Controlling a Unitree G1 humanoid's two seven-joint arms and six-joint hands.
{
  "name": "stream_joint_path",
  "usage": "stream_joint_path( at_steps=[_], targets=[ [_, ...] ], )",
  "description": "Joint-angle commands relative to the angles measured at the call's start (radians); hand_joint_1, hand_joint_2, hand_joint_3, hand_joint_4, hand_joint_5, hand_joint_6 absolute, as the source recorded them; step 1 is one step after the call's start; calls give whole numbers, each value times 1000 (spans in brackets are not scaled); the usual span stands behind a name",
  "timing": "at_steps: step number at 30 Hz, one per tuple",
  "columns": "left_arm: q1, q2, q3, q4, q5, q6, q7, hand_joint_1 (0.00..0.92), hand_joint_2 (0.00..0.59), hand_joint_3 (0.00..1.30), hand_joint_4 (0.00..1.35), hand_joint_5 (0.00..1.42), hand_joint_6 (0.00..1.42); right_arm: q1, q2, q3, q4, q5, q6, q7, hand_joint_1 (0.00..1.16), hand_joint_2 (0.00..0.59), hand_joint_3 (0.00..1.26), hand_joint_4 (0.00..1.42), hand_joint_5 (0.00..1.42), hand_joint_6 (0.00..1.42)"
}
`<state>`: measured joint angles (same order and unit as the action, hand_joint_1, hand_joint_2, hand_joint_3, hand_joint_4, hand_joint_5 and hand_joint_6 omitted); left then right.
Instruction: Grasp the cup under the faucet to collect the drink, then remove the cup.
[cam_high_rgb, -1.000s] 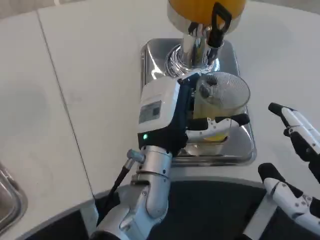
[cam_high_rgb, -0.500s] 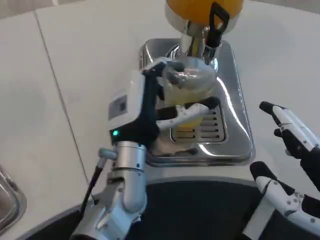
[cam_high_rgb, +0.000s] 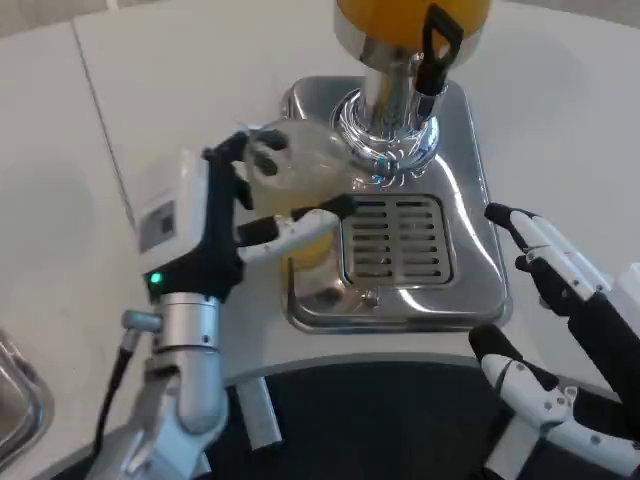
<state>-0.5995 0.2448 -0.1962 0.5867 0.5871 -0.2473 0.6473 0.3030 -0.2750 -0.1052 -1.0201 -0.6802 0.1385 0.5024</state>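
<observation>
One clear plastic cup (cam_high_rgb: 295, 175) is gripped by the left robot hand (cam_high_rgb: 215, 225); right robot hand (cam_high_rgb: 560, 320) spread; chrome slotted drip tray (cam_high_rgb: 400, 245).

Perhaps a lab: white table (cam_high_rgb: 200, 80), steel drink dispenser (cam_high_rgb: 400, 60)

Our left forearm rises from the bottom left of the head view, silver and nearly upright, with a green light glowing on the dark wrist just above it. Our left hand (cam_high_rgb: 215, 225) sits at the top of that arm, its white back turned to the left, its fingers (cam_high_rgb: 300, 222) wrapped rightward around the cup (cam_high_rgb: 295, 175) so that it is held fast (the thumb is in plain view across its front). Our right hand (cam_high_rgb: 555, 330) waits low on the right, holding nothing, its white and black fingers spread apart and pointing up and to the left.
</observation>
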Motion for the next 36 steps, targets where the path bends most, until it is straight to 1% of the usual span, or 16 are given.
stream_joint_path(
  at_steps=[1, 9, 12, 15, 17, 18, 22, 25, 28, 32, 36],
  targets=[
    [31, 48, 50, -58, -28, -26, -12, 752, 0, 1094, 1193, 1405, 1424, 5, -4, 0, 12, -2, 0, -14, 201, 488, 24, 0, 156, 297],
    [86, 96, 117, -130, -64, -24, -48, 763, 0, 1094, 1193, 1401, 1424, 5, -2, 16, 9, -9, -2, -18, 200, 486, 24, 0, 156, 300],
    [126, 128, 153, -185, -89, -31, -79, 765, 0, 1094, 1193, 1401, 1424, -9, -12, 12, 8, -12, 1, -11, 208, 482, 24, 0, 148, 279],
    [170, 147, 185, -249, -109, -35, -112, 766, 0, 1094, 1193, 1401, 1424, -17, -25, 7, 8, -17, -2, -4, 217, 488, 24, 0, 123, 241],
    [201, 157, 203, -297, -122, -37, -134, 768, 0, 1094, 1181, 1401, 1424, -22, -43, 3, 10, -27, -10, 2, 222, 491, 24, 0, 110, 221],
    [219, 161, 213, -323, -129, -39, -147, 769, 0, 1093, 1180, 1401, 1424, -24, -49, 2, 10, -31, -11, 4, 224, 492, 24, 0, 76, 196],
    [294, 167, 244, -427, -152, -51, -194, 774, 0, 1091, 1166, 1401, 1424, -45, -91, 3, 18, -56, 12, 52, 226, 494, 16, 0, 2, 104],
    [338, 168, 259, -499, -163, -57, -227, 775, 0, 1091, 1166, 1400, 1424, -46, -110, -3, 22, -59, -5, 52, 222, 496, 15, 0, 0, 99],
    [384, 162, 278, -570, -173, -64, -262, 776, 0, 1091, 1163, 1409, 1424, -42, -136, -11, 26, -65, -39, 43, 216, 498, 14, 0, 0, 86],
    [445, 146, 294, -657, -186, -68, -288, 776, 0, 1091, 1162, 1413, 1424, -31, -146, -20, 33, -66, -73, 28, 213, 499, 14, 0, 0, 82],
    [477, 137, 302, -712, -201, -77, -321, 776, 0, 1091, 1163, 1414, 1424, -20, -152, -26, 38, -73, -115, 15, 211, 499, 14, 0, 0, 81]
  ],
)
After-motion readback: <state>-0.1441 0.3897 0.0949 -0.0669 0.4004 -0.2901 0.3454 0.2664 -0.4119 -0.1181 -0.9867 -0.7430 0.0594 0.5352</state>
